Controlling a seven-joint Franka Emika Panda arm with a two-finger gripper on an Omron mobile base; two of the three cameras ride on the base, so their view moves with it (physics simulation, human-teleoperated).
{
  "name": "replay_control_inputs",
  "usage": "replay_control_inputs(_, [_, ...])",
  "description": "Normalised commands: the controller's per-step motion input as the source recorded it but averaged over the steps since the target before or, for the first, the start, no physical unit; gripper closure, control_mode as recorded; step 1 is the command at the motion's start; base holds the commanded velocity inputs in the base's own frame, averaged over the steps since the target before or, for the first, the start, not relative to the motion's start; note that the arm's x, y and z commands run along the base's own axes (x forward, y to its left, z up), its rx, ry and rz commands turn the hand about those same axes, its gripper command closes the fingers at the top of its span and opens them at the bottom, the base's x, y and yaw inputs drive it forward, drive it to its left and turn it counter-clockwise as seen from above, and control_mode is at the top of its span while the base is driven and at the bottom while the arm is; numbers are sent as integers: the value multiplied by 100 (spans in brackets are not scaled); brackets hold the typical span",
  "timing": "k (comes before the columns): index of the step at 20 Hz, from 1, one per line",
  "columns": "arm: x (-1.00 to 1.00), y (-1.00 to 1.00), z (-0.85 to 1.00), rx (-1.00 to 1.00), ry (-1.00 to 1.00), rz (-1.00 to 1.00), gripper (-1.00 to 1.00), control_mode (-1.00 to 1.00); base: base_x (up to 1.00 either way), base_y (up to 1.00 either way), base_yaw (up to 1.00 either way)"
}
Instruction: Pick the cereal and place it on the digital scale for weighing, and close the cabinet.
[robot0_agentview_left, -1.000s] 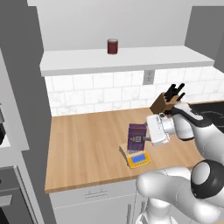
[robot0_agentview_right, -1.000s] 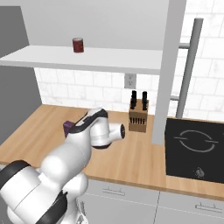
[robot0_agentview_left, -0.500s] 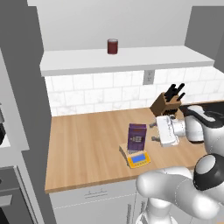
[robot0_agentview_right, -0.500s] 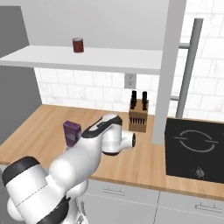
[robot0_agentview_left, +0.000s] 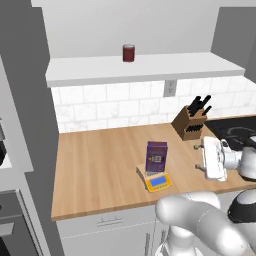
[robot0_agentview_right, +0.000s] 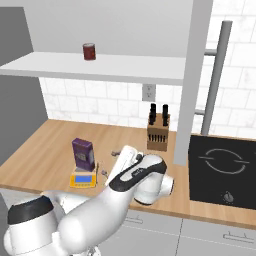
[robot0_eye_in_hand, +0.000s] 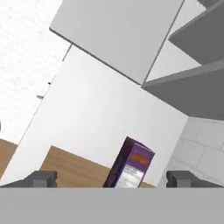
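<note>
Our hand (robot0_agentview_left: 202, 156) has drawn back to the right, away from the tall dark purple cereal box (robot0_agentview_left: 156, 157), its fingers spread wide and holding nothing. We see the box standing upright on the small yellow-orange digital scale (robot0_agentview_left: 158, 182) on the wooden tabletop (robot0_agentview_left: 100, 165). The light grey wall cabinet door (robot0_agentview_right: 195, 75) stands open above.

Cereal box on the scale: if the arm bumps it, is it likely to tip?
Probably yes: the cereal is tall and thin, standing upright on the small digital scale. It looks rigid and likely light. The open gripper is apart from it.
</note>
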Motion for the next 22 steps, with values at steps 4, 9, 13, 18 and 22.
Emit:
replay_control_inputs(4, [-94, -17, 56, 4, -53, -12, -100, -100, 0, 0, 0])
replay_control_inputs(9, [-86, -9, 61, 1, -41, -14, -100, -100, 0, 0, 0])
replay_control_inputs(13, [-64, -2, 36, 0, -45, -25, -100, -100, 0, 0, 0])
replay_control_inputs(18, [-34, -2, 38, 0, -38, -30, -100, -100, 0, 0, 0])
replay_control_inputs(22, [-12, -39, 66, 3, -9, -18, -100, -100, 0, 0, 0])
